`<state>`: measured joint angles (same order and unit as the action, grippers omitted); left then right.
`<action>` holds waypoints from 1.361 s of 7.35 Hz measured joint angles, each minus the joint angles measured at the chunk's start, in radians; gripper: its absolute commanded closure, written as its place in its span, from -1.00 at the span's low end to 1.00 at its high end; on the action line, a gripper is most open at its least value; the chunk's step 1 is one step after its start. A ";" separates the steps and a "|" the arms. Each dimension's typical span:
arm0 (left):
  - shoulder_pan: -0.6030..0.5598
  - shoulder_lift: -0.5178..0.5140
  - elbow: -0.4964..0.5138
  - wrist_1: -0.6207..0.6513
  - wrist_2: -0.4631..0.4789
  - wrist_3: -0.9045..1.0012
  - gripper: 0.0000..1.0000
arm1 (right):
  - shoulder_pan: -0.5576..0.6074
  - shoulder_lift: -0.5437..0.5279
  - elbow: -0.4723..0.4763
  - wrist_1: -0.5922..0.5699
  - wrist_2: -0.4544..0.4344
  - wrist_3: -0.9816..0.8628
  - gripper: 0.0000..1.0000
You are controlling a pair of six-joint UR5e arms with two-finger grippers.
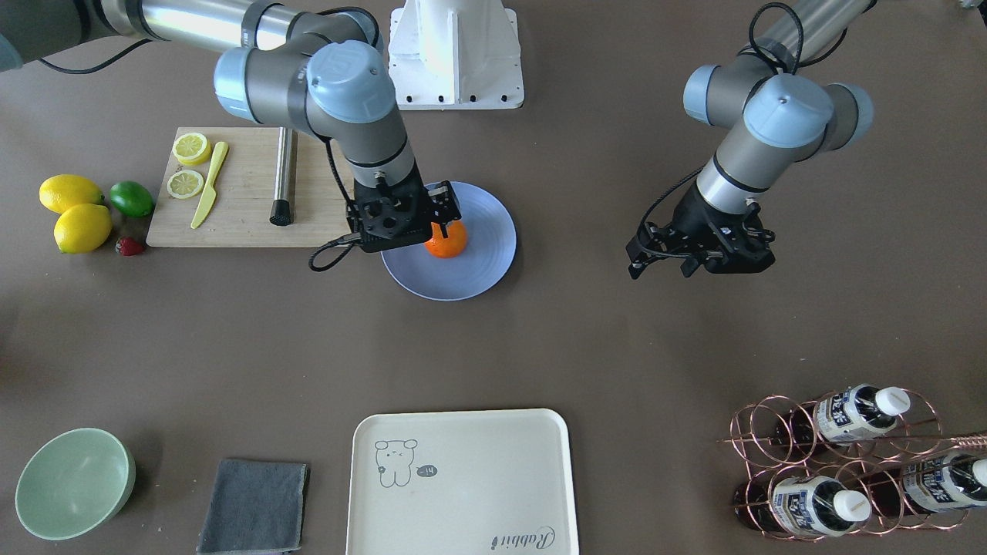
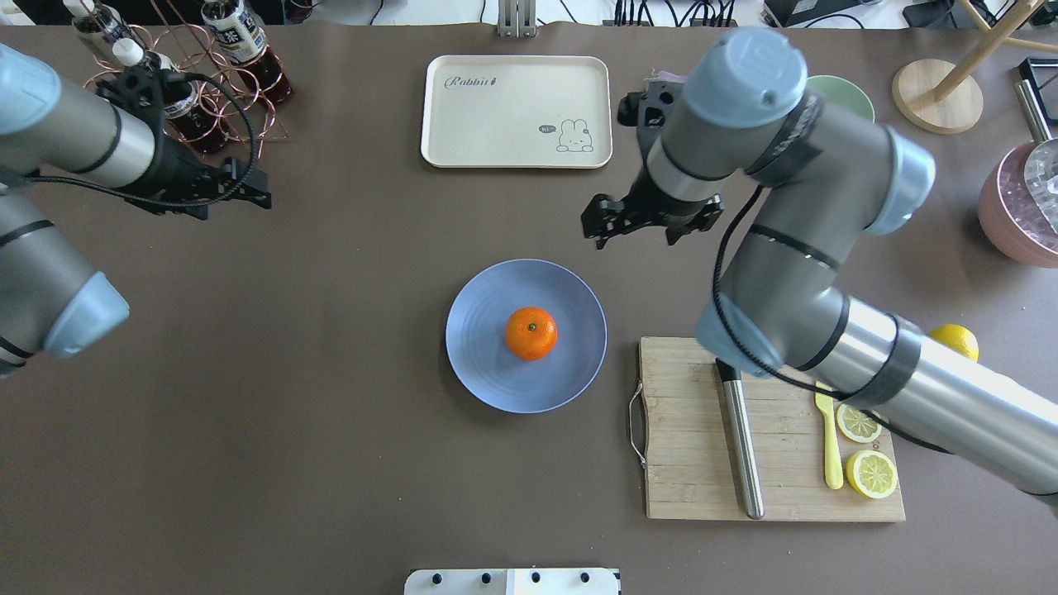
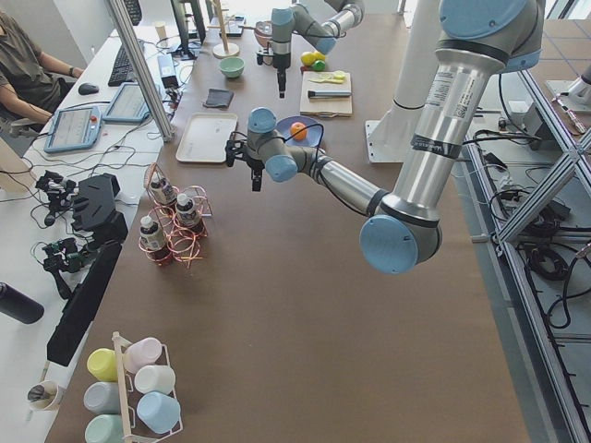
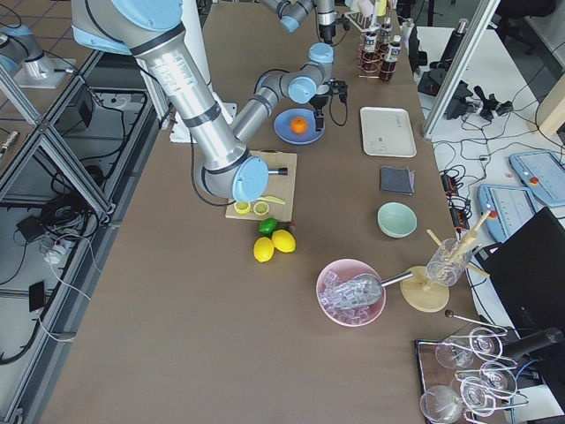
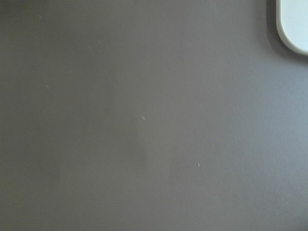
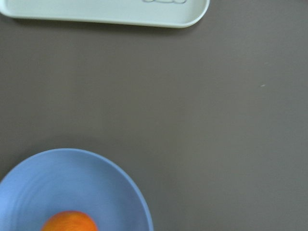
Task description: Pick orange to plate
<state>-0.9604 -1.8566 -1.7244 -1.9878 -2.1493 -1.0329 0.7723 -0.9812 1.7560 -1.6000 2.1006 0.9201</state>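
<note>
Brown tabletop (image 2: 331, 372) is running bare from the plate (image 2: 488, 364) toward the robot's left. The wooden cutting board (image 2: 686, 430) is crowding the plate's other side, just beside its rim. The right gripper (image 2: 649, 219) is hanging over the strip between plate and cream tray (image 2: 517, 111); the orange (image 2: 531, 333) is taking up the plate's middle.
</note>
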 measured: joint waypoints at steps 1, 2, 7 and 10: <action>-0.093 0.039 -0.036 0.080 -0.063 0.158 -0.93 | 0.106 -0.076 0.026 -0.020 0.065 -0.125 -1.00; -0.196 0.072 -0.056 0.181 -0.132 0.342 -0.93 | 0.211 -0.158 0.033 -0.029 0.115 -0.280 -1.00; -0.543 0.236 -0.033 0.491 -0.224 1.037 -0.93 | 0.708 -0.438 -0.143 -0.066 0.207 -1.123 -1.00; -0.618 0.291 0.002 0.509 -0.253 1.152 -0.94 | 0.799 -0.488 -0.196 -0.060 0.221 -1.263 -1.00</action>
<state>-1.5782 -1.5653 -1.7228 -1.4793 -2.4022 0.1189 1.5716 -1.4687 1.5603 -1.6601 2.3218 -0.3429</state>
